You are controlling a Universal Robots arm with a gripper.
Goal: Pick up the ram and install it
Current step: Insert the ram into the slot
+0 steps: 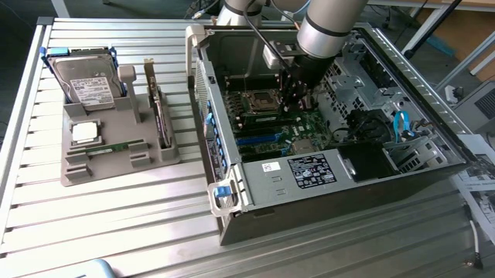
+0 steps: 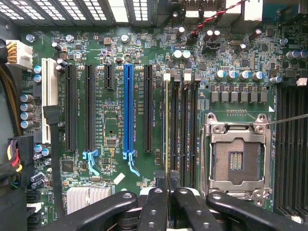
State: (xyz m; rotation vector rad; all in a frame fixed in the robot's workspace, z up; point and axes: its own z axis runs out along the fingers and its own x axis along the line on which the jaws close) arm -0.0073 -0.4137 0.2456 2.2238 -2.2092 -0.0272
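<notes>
1. A slatted metal table (image 1: 116, 220) carries everything.
2. An open computer case (image 1: 325, 191) lies on its side on the exterior view's right of the table, its inside facing up.
3. The robot arm (image 1: 328, 26) reaches down into the case from above.
4. The green motherboard (image 2: 115, 110) covers the floor of the case. It has a row of long black expansion slots and one blue slot (image 2: 128, 110).
5. A grey tray (image 1: 101, 176) sits on the table on the exterior view's left, well apart from the arm.
6. A hard drive (image 1: 89, 81) stands propped at the far end of the tray.
7. A green expansion card (image 1: 160, 119) stands on edge along the side of the tray nearest the case.
8. The gripper (image 2: 167, 182) hangs low over the motherboard, its jaws clenched on the ram.
9. An empty processor socket (image 2: 237, 156) with a metal frame lies just beside the memory slots.
10. A square silver processor chip (image 1: 85, 132) rests in the tray.
11. A narrow green stick (image 1: 108, 148) stands on edge in the tray near the chip.
12. The ram (image 2: 167, 120) shows edge-on as a thin line. It runs along the memory slot farthest from the socket. I cannot tell whether it is seated.
</notes>
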